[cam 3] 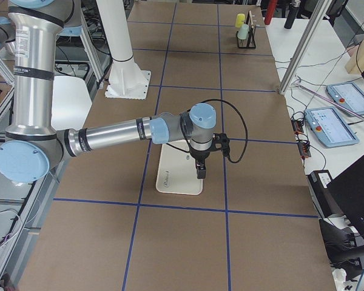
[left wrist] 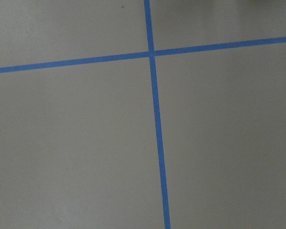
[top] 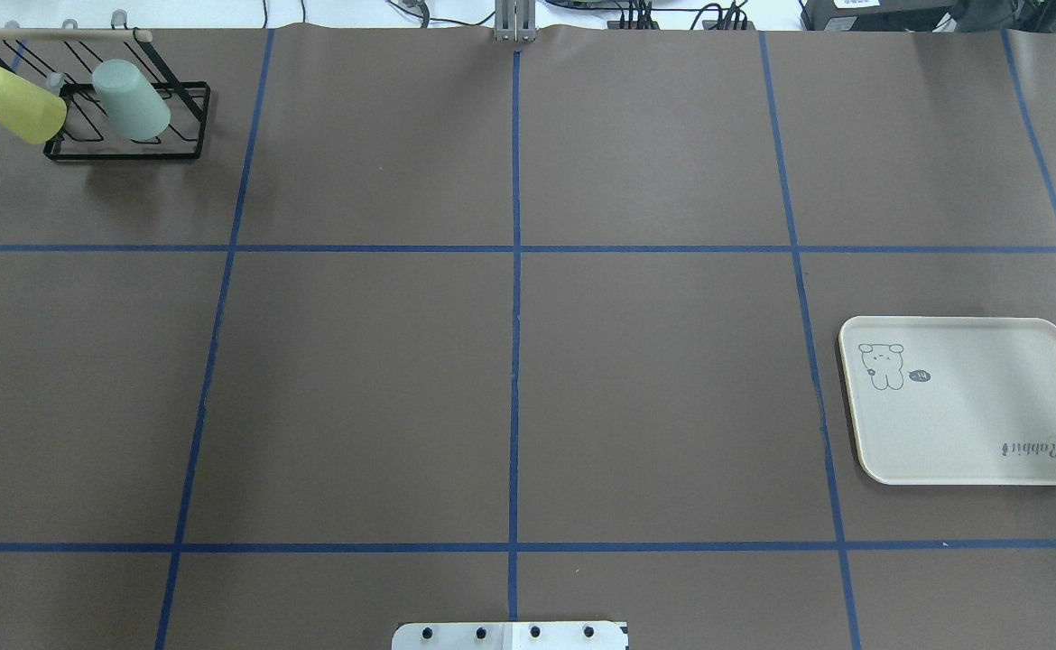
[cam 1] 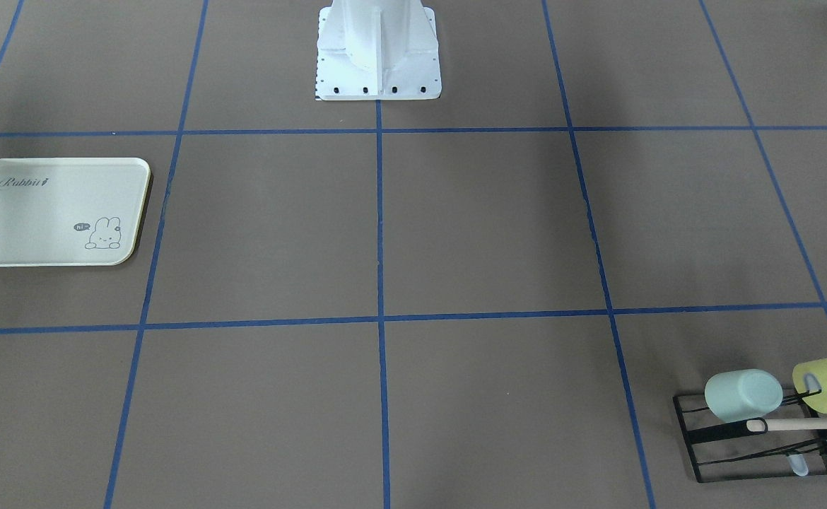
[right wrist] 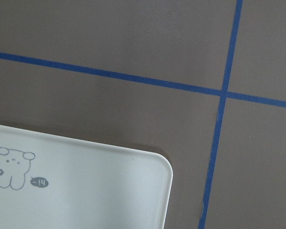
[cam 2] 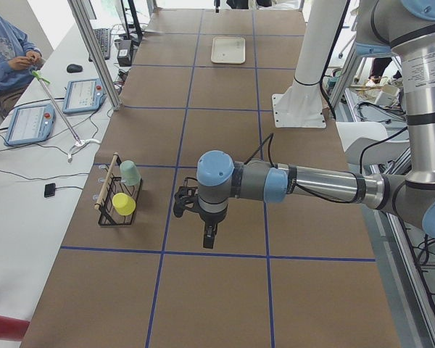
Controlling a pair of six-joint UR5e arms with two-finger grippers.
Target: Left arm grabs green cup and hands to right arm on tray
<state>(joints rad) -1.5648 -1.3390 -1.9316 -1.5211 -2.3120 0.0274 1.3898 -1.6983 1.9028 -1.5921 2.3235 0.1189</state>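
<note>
The pale mint-green cup [top: 131,99] hangs tilted on a black wire rack [top: 122,158] at the table's far left corner; it also shows in the front view [cam 1: 742,396]. The cream tray [top: 988,415] with the bunny print lies empty at the right side and shows in the right wrist view [right wrist: 109,191]. The left gripper [cam 2: 209,235] hovers high over the mat, well to the side of the rack. The right gripper [cam 3: 201,173] hovers above the tray [cam 3: 179,182]. Both show only in the side views, so I cannot tell whether they are open or shut.
A yellow-green cup [top: 13,104] hangs on the same rack beside the green one, under a wooden bar [top: 50,32]. The robot's white base [cam 1: 378,49] stands at the middle of the table's near edge. Blue tape lines grid the brown mat. An operator [cam 2: 11,47] sits beyond the table's edge.
</note>
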